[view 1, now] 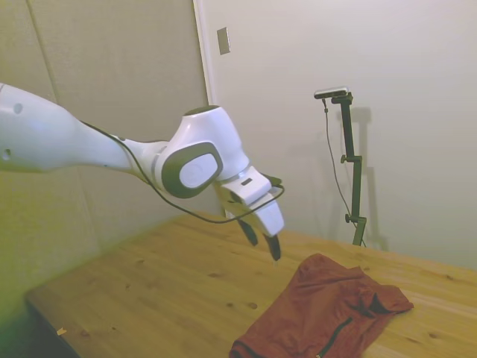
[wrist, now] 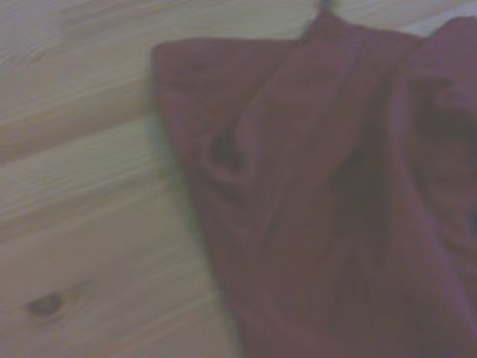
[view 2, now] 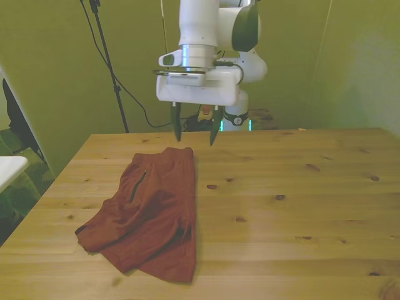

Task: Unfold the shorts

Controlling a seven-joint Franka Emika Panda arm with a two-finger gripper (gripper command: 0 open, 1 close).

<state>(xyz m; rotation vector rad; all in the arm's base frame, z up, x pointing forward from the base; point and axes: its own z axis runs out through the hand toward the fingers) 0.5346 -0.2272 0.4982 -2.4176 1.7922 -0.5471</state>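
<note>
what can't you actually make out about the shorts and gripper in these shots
- Side view: the shorts' near end is cut off by the picture's bottom edge.
- Wrist view: blur hides the fabric's trim and layering.
- Front view: the underside of the folded layers is hidden.
- The gripper hangs open above the shorts; its exact clearance is unclear.
</note>
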